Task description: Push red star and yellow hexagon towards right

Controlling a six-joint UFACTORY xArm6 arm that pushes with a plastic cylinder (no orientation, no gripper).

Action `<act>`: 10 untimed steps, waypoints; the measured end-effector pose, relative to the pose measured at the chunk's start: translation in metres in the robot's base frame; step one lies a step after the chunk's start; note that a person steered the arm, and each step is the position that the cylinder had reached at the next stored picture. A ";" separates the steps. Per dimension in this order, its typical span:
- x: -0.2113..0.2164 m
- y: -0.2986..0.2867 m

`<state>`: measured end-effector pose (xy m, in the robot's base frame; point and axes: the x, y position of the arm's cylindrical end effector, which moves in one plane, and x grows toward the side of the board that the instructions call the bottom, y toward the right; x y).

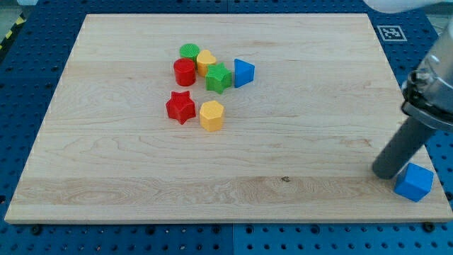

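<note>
The red star (180,107) lies on the wooden board (297,120) left of centre. The yellow hexagon (211,115) sits right beside it, on its right, nearly touching. My tip (387,172) rests on the board near the lower right corner, far to the right of both blocks. A blue cube (414,182) lies just to the tip's right, close against the rod.
Above the star is a cluster: a green cylinder (189,51), a red cylinder (185,72), a yellow heart-like block (206,62), a green star (219,77) and a blue triangular block (243,72). A blue pegboard (28,92) surrounds the board.
</note>
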<state>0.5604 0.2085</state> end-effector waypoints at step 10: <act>-0.089 -0.191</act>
<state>0.4712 0.0178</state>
